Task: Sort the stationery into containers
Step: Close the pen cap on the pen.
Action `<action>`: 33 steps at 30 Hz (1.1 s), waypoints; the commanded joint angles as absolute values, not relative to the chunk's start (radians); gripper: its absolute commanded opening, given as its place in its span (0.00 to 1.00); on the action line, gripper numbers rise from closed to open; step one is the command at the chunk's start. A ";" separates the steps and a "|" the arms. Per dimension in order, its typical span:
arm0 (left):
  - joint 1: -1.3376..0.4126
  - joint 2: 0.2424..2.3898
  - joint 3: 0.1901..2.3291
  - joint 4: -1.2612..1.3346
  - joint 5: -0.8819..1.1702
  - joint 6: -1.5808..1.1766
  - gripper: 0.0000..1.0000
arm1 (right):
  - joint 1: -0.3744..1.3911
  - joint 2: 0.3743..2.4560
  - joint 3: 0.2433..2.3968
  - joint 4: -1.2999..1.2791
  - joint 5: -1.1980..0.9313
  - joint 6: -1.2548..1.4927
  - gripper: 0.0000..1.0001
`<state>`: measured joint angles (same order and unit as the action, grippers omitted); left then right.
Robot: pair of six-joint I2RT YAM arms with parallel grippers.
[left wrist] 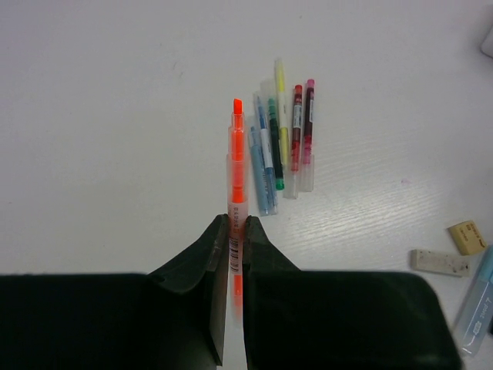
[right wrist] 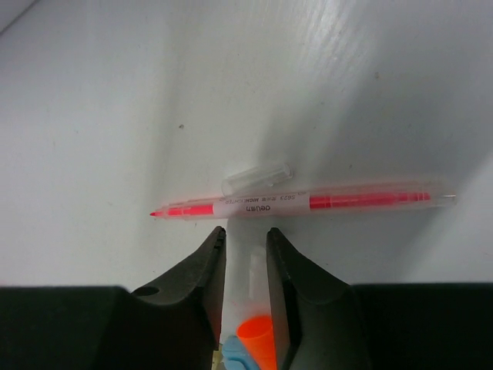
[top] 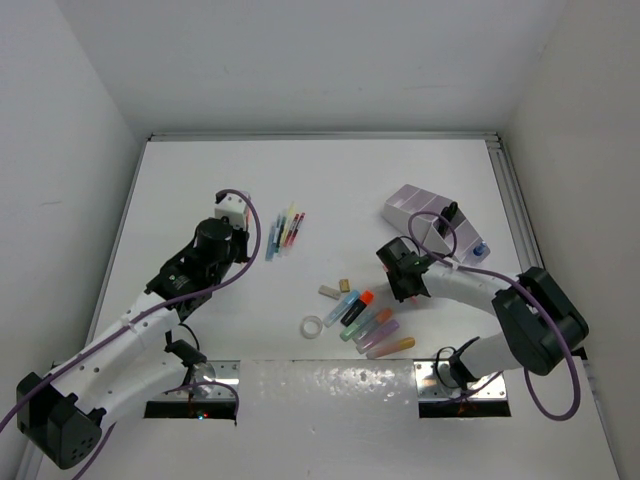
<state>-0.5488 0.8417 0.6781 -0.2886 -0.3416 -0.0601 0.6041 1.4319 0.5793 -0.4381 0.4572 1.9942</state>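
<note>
While the orange pen [left wrist: 237, 162], which I judge light, stiff, slippery and best pinched mid-barrel, juts from the clamped jaws of my left gripper [left wrist: 236, 225] near the loose pens [left wrist: 271, 146] on the table [left wrist: 92, 92], my right gripper [right wrist: 246, 235] hovers by a pink pen [right wrist: 308, 203], jaws slightly apart, grip unclear.

**White table inside plain walls**

A white table [top: 400, 170] lies between pale grey walls [top: 320, 60] (left, back and right). A metal rail [top: 508, 190] runs along its right edge. Two shiny metal plates [top: 228, 378] sit at the near edge, with a glossy dimpled strip [top: 330, 385] between them.
</note>
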 commanded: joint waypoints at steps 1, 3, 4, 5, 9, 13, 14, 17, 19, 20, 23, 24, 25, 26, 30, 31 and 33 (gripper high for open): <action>-0.538 0.827 0.669 -0.249 -0.354 -0.052 0.00 | 0.606 1.408 0.627 -0.488 0.505 2.011 0.28; -0.538 0.830 0.666 -0.244 -0.353 -0.060 0.00 | 0.607 1.404 0.635 -0.494 0.496 2.017 0.30; -0.538 0.831 0.667 -0.238 -0.354 -0.060 0.00 | 0.606 1.404 0.638 -0.503 0.489 2.020 0.30; -0.538 0.831 0.666 -0.236 -0.354 -0.060 0.00 | 0.606 1.407 0.643 -0.511 0.480 2.028 0.31; -0.538 0.831 0.663 -0.227 -0.362 -0.057 0.00 | 0.617 1.413 0.635 -0.518 0.416 2.069 0.31; -0.534 0.828 0.660 -0.221 -0.370 -0.061 0.00 | 0.641 1.407 0.627 -0.518 0.373 2.106 0.31; -0.534 0.825 0.660 -0.221 -0.370 -0.060 0.00 | 0.647 1.408 0.629 -0.517 0.364 2.109 0.31; -0.528 0.822 0.657 -0.221 -0.370 -0.060 0.00 | 0.655 1.411 0.624 -0.509 0.357 2.123 0.31; -0.525 0.822 0.655 -0.218 -0.370 -0.058 0.00 | 0.653 1.417 0.614 -0.508 0.354 2.134 0.31; -0.523 0.822 0.655 -0.218 -0.371 -0.060 0.00 | 0.655 1.422 0.611 -0.500 0.354 2.134 0.31; -0.517 0.819 0.657 -0.218 -0.371 -0.055 0.00 | 0.653 1.437 0.609 -0.494 0.348 2.131 0.31; -0.517 0.818 0.655 -0.219 -0.371 -0.054 0.00 | 0.655 1.443 0.607 -0.491 0.345 2.131 0.31; -0.515 0.818 0.655 -0.221 -0.374 -0.052 0.00 | 0.655 1.450 0.606 -0.479 0.344 2.131 0.31; -0.514 0.819 0.655 -0.221 -0.374 -0.054 0.00 | 0.653 1.465 0.604 -0.477 0.339 2.131 0.31; -0.508 0.818 0.657 -0.221 -0.374 -0.057 0.00 | 0.643 1.497 0.603 -0.462 0.330 2.129 0.31; -0.508 0.818 0.660 -0.221 -0.374 -0.057 0.00 | 0.643 1.502 0.604 -0.463 0.331 2.123 0.31; -0.505 0.816 0.658 -0.221 -0.377 -0.057 0.00 | 0.637 1.514 0.603 -0.459 0.330 2.115 0.31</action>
